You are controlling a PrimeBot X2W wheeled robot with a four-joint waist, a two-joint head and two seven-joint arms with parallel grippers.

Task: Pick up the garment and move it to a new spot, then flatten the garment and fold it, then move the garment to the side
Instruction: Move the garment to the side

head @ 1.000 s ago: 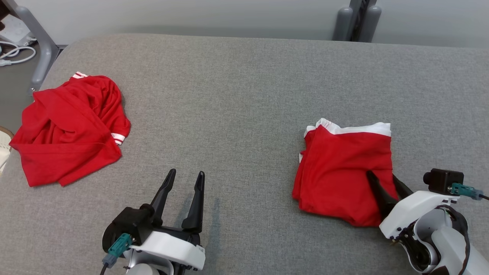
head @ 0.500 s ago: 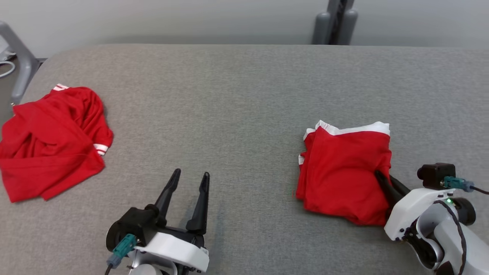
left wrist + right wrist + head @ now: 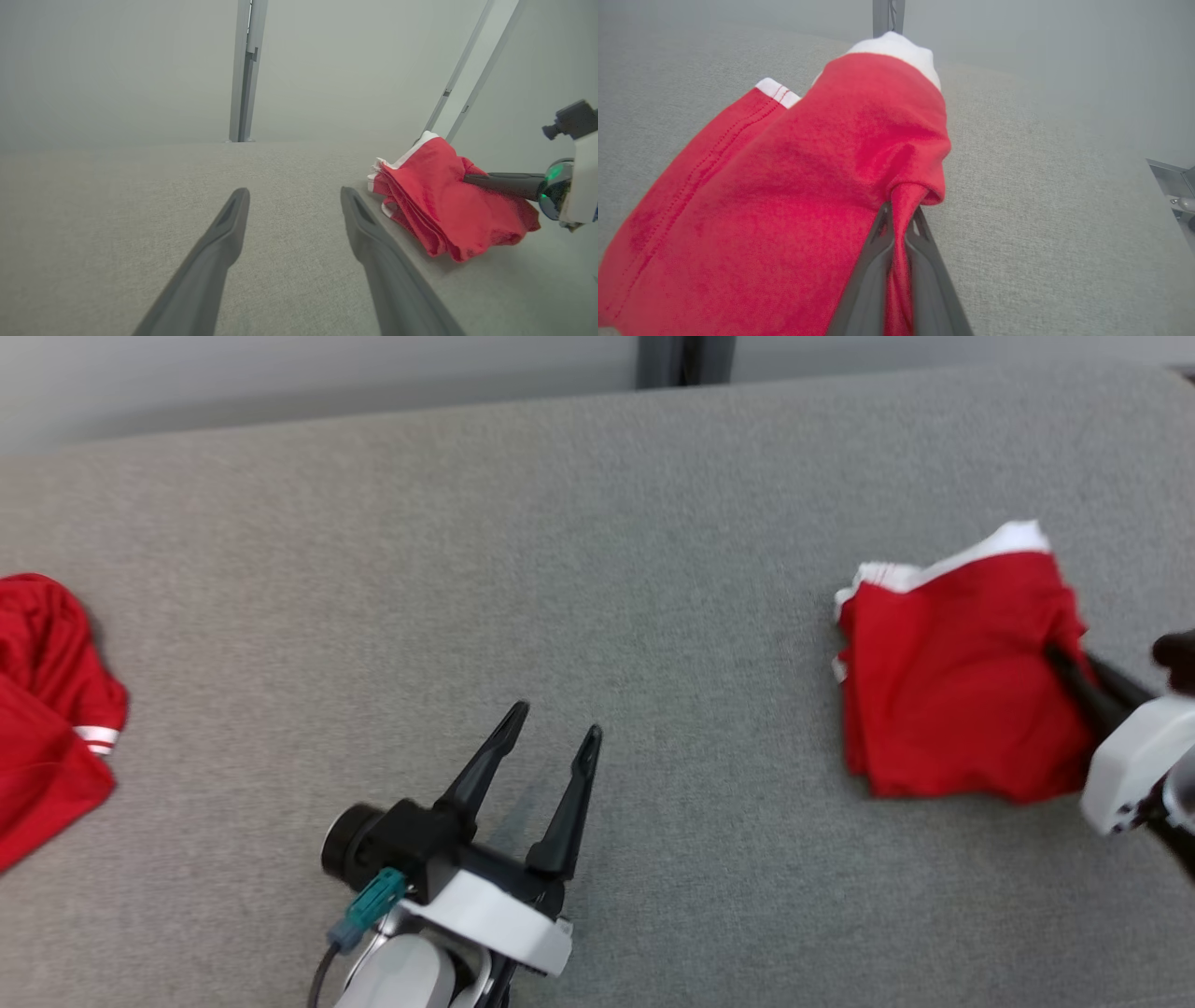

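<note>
Now the folded red garment (image 3: 943, 691) lies near the right edge of the grey tabletop (image 3: 597, 523), with white trim along its far side. The right gripper (image 3: 1053, 653) reaches in from the right, its jaws clenched on a bunched fold at the garment's right edge, cloth squeezed between the 2 fingers. The left gripper (image 3: 556, 722) hovers over bare tabletop near the front edge, well apart from the garment, jaws released and spread. A second garment (image 3: 47, 709), red with striped trim, lies crumpled at the left edge.
</note>
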